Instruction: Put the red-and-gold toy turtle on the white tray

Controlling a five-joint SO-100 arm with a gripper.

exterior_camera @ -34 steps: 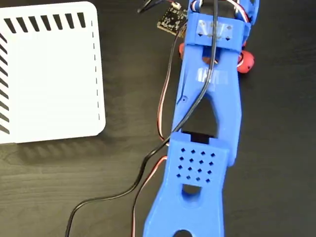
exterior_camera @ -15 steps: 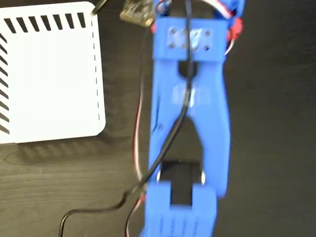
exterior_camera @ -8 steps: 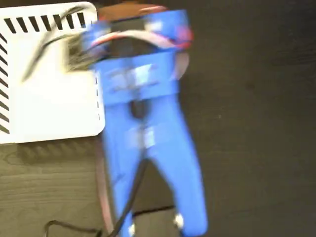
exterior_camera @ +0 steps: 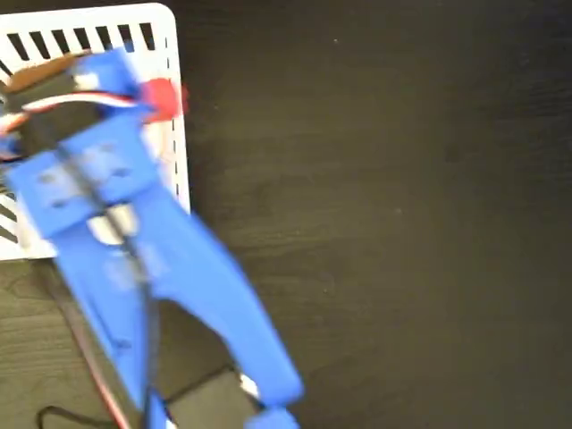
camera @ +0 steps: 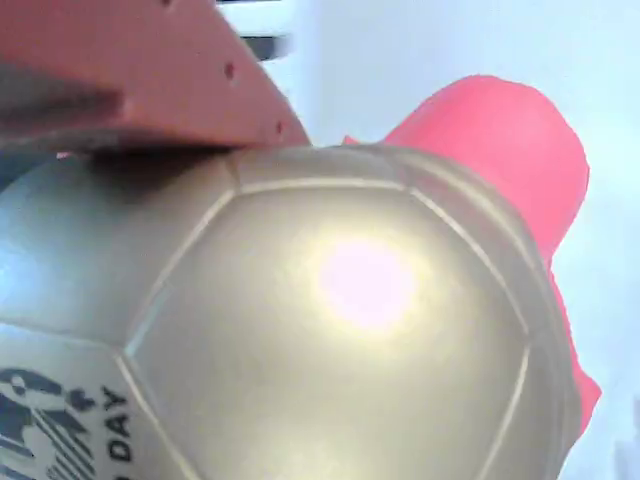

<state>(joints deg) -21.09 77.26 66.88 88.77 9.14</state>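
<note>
Wrist view: turtle (camera: 330, 330) under fingers (camera: 140, 75), over tray (camera: 420, 50).

the blurred blue plastic arm (exterior_camera: 134, 259) now leans left over the flat white slotted tray (exterior_camera: 170, 40), no longer upright above the dark wooden table (exterior_camera: 384, 206).

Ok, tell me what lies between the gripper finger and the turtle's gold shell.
Nothing. In the wrist view the red gripper finger presses directly on the gold shell of the red-and-gold toy turtle, with the white tray behind them.
</note>
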